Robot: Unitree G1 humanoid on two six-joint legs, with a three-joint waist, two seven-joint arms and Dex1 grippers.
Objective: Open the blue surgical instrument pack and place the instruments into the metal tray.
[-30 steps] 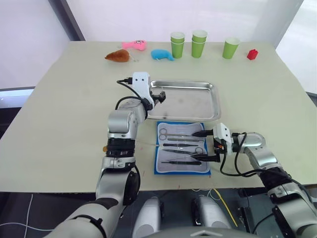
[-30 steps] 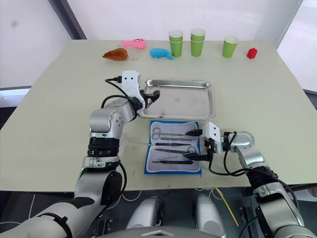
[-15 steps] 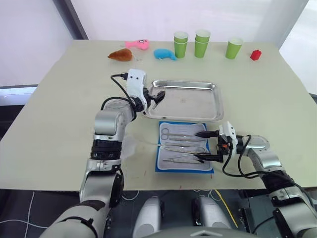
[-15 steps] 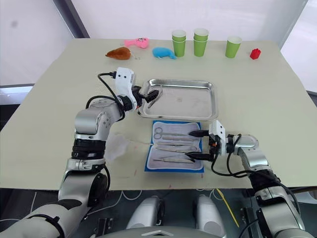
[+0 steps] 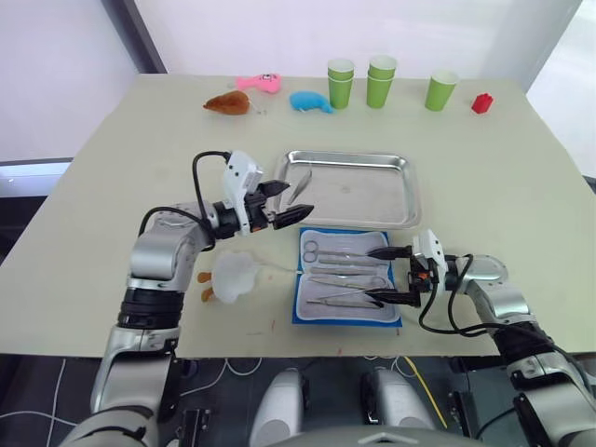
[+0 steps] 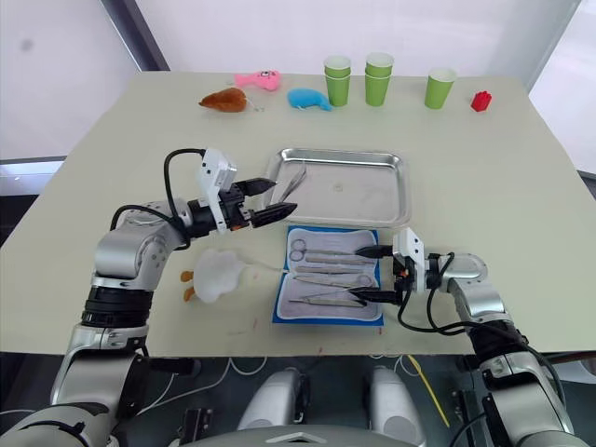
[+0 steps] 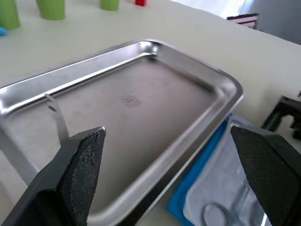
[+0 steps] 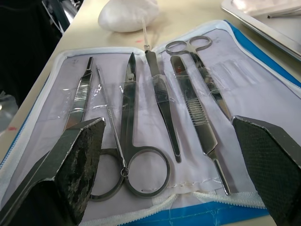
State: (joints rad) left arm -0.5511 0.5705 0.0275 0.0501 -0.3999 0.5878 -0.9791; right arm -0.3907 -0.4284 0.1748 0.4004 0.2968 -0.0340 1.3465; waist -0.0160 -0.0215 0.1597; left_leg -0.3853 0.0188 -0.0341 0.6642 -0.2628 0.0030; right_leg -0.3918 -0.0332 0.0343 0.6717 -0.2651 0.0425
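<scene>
I see the blue surgical instrument pack lying open just in front of the metal tray, most instruments still on its lining. One thin tool, tweezers perhaps, lies in the tray. My left gripper and right gripper are both spread, empty

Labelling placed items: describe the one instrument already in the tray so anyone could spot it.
Start at the shallow shiny steel tray in the middle of the table, just beyond the opened blue instrument pack. Against the tray's left rim lies a thin straight silver tweezer-like tool. It alone lies loose on bare steel; the other silver instruments sit side by side on the pack's pale lining.
</scene>
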